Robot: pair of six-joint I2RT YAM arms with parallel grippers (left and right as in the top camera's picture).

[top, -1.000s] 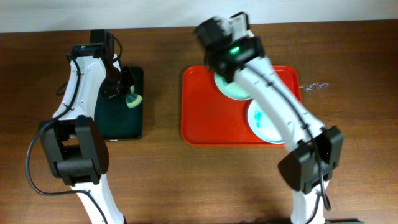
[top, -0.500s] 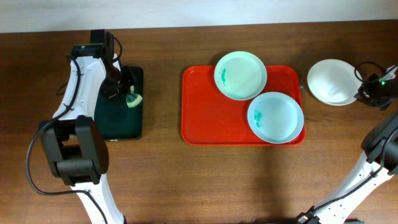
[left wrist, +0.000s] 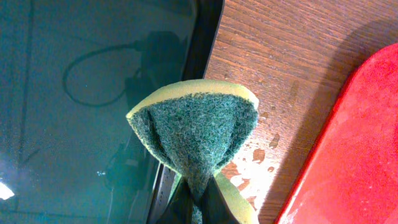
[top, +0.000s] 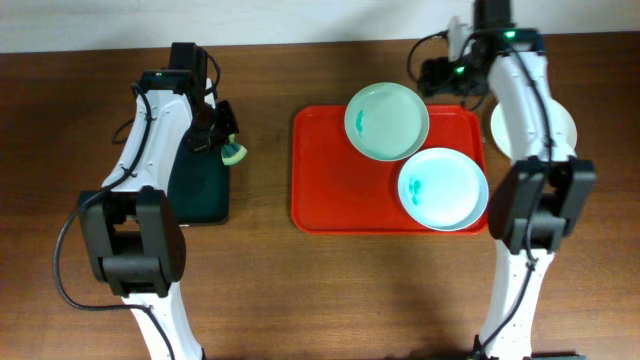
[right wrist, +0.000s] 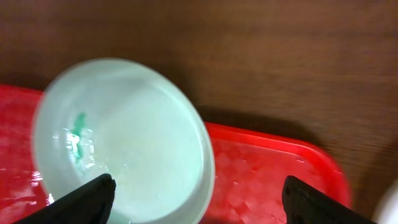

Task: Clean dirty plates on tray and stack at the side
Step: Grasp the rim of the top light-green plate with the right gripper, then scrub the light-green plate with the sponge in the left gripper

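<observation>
Two dirty plates lie on the red tray (top: 330, 190). The rear plate (top: 387, 121) (right wrist: 124, 143) has a teal smear on its left side, and the front plate (top: 443, 189) has one too. A third, white plate (top: 566, 128) rests on the table right of the tray, partly under my right arm. My right gripper (top: 428, 78) (right wrist: 199, 182) is open and empty at the tray's back edge, its fingers either side of the rear plate's rim. My left gripper (top: 222, 140) (left wrist: 199, 199) is shut on a green-and-yellow sponge (top: 234, 153) (left wrist: 193, 130), held over the right edge of the black tray (top: 200, 185).
The black tray (left wrist: 74, 93) holds shallow water. Bare wood with a few wet drops (left wrist: 258, 155) separates it from the red tray (left wrist: 354, 155). The right arm reaches along the table's right side over the white plate.
The right gripper let go of the white plate at the right side, opened, and swung left to the rear plate on the tray. The left gripper shifted the sponge slightly right.
</observation>
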